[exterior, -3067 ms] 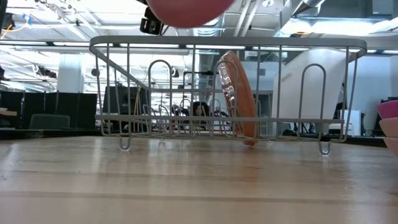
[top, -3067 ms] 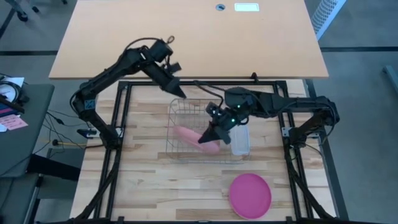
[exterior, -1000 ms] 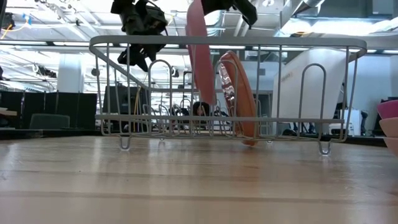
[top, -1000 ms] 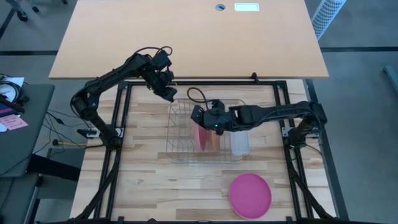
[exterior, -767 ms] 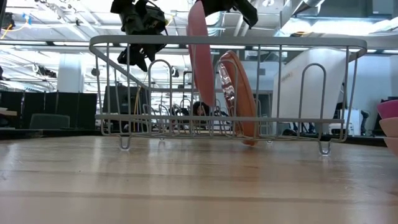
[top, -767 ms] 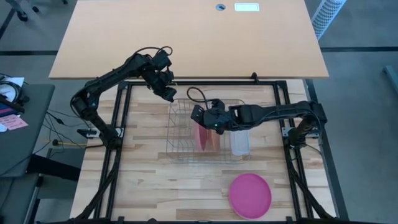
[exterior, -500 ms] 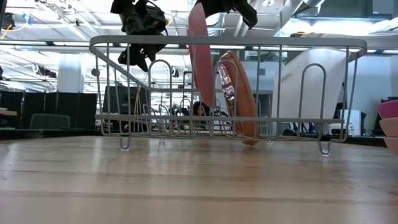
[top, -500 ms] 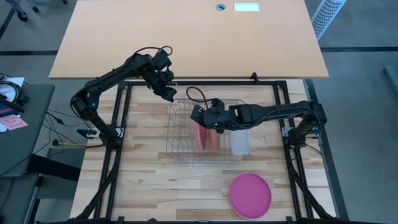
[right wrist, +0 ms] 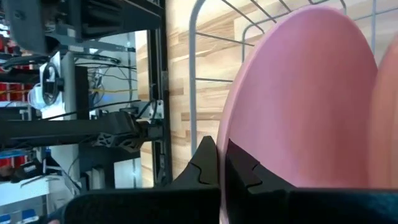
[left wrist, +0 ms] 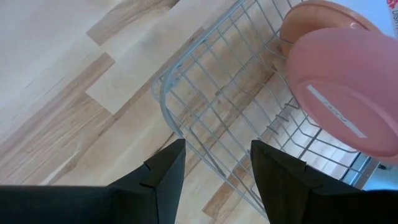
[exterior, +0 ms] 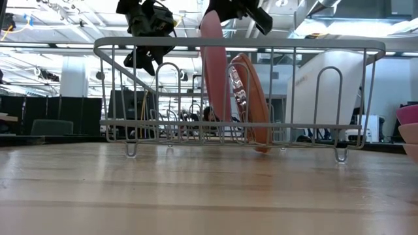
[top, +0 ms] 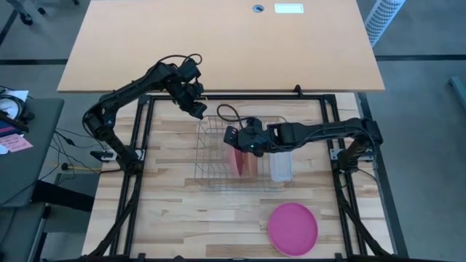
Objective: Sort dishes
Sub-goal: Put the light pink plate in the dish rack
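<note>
A wire rack (top: pixel 211 169) stands mid-table. A salmon-orange plate (exterior: pixel 253 98) stands on edge in it, leaning. My right gripper (top: pixel 244 142) is shut on a pale pink plate (exterior: pixel 213 78), which stands on edge just left of the salmon one; both also show in the left wrist view, pink (left wrist: pixel 348 99) and salmon (left wrist: pixel 317 12). A magenta plate (top: pixel 293 228) lies flat on the table near the front right. My left gripper (left wrist: pixel 214 174) is open and empty above the rack's far left corner (top: pixel 198 109). My right gripper pinches the pink plate's upper rim (right wrist: pixel 225 155) between its two fingers, one on each face. The fingers come from above and from the table's right. The plate hangs upright on edge inside the rack; whether its lower edge rests on the wires I cannot tell.
A translucent tub (top: pixel 281 166) stands against the rack's right side. The rack's upright wire prongs (exterior: pixel 170 72) fill its left half. Bare wood lies in front of the rack and at the table's left.
My right gripper has lowered the pink plate from above the rack well down into it and brought the plate slightly closer to the salmon plate. The plate was well tilted and has swung up on edge. My left arm has come lower and turned its gripper.
</note>
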